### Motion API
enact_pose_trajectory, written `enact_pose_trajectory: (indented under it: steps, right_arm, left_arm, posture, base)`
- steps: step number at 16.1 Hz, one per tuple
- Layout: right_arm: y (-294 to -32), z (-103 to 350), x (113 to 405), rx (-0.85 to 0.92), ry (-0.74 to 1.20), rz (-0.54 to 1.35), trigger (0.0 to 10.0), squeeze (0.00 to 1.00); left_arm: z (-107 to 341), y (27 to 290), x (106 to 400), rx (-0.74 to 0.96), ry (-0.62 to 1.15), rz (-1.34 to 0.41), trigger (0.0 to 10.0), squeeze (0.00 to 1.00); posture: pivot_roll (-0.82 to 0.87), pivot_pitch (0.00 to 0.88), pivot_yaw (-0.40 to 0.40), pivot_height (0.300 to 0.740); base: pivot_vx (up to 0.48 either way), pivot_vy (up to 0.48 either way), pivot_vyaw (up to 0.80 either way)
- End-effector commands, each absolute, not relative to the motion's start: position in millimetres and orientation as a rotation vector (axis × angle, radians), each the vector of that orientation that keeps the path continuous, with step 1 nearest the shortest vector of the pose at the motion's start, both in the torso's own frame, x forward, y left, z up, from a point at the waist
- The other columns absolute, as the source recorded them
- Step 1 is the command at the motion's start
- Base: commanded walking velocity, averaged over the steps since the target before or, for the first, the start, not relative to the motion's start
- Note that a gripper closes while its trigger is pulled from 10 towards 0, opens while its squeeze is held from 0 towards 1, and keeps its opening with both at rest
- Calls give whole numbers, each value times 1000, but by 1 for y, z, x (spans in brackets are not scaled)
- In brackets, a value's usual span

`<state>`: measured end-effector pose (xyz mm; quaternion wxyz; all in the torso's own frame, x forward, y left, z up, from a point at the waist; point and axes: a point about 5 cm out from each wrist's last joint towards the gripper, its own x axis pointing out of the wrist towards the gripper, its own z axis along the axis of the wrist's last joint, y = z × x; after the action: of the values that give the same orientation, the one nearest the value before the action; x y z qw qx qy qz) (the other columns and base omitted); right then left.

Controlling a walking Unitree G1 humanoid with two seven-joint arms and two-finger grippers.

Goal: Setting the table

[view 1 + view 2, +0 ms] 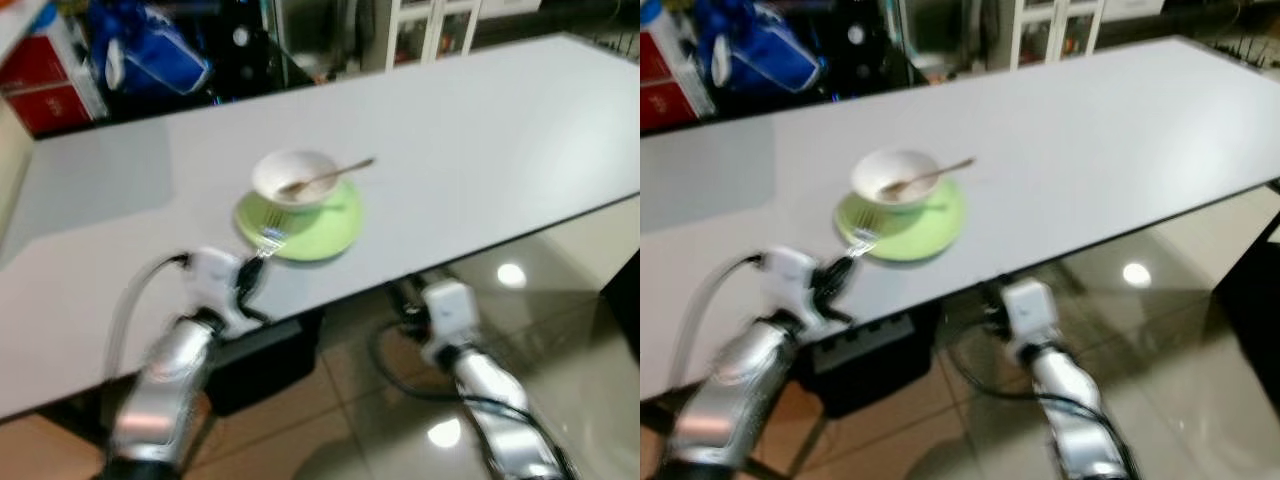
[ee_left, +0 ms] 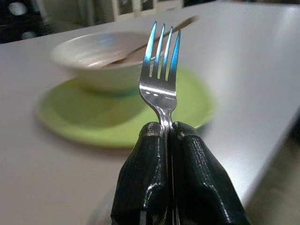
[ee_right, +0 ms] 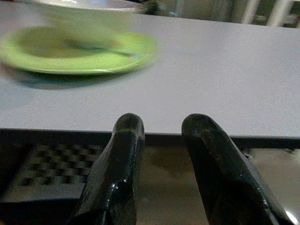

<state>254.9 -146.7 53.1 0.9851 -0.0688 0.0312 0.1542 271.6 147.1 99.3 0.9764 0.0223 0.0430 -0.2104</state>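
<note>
Left wrist view: our left gripper (image 2: 167, 136) has its two black fingers pressed together on the handle of a fork (image 2: 160, 70), whose four tines point up and away toward the place setting. Behind the tines sits a white bowl (image 2: 101, 58) on a green plate (image 2: 84, 117), with a spoon (image 2: 154, 35) resting in the bowl and its handle reaching out over the rim.

Head views: the plate (image 1: 325, 230) lies on the grey table (image 1: 480, 130), near the edge that faces us. The left gripper (image 1: 245, 275) is at that edge, and the fork's tines (image 1: 270, 237) are over or touching the plate's near-left rim; we cannot tell which, since the views are blurred.

Right wrist view: our right gripper (image 3: 161, 140) hangs below the table edge with its fingers (image 3: 119, 154) parted and nothing between them. It plays no part at present.

Step in hand, as we judge it: placing the fork, with plate, bowl and spoon already set.

Next move, as we judge it: the fork belongs flat on the table just beside the plate, not on it. That calls for a small shift off the rim, a lowering until the handle lies along the surface, and only then a release. Releasing too early risks the fork tipping onto the plate or sliding off the near edge.
</note>
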Motion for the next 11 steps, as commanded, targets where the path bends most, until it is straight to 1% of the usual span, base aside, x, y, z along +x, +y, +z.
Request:
enact_pose_trajectory:
  steps: [1, 2, 9, 11]
  right_arm:
    - [-136, 61, 259, -126, 22, 335, 10000, 0]
    - [-136, 61, 259, -126, 23, 336, 10000, 0]
    - [-135, 61, 259, -129, 27, 344, 10000, 0]
    - [-136, 61, 258, -130, 27, 344, 10000, 0]
  left_arm:
    - [107, 161, 274, 60, 67, -378, 10000, 0]
    - [106, 163, 275, 46, 74, -356, 10000, 0]
    - [107, 167, 280, 74, 69, -302, 10000, 0]
    - [107, 165, 279, 71, 67, -305, 10000, 0]
  posture:
    - [64, 0, 71, 740]
    - [64, 0, 71, 740]
    - [66, 0, 66, 740]
    - [66, 0, 66, 740]
  base:
    - [300, -371, 0]
    - [349, -322, 0]
    - [0, 0, 0]
    - [328, 0, 0]
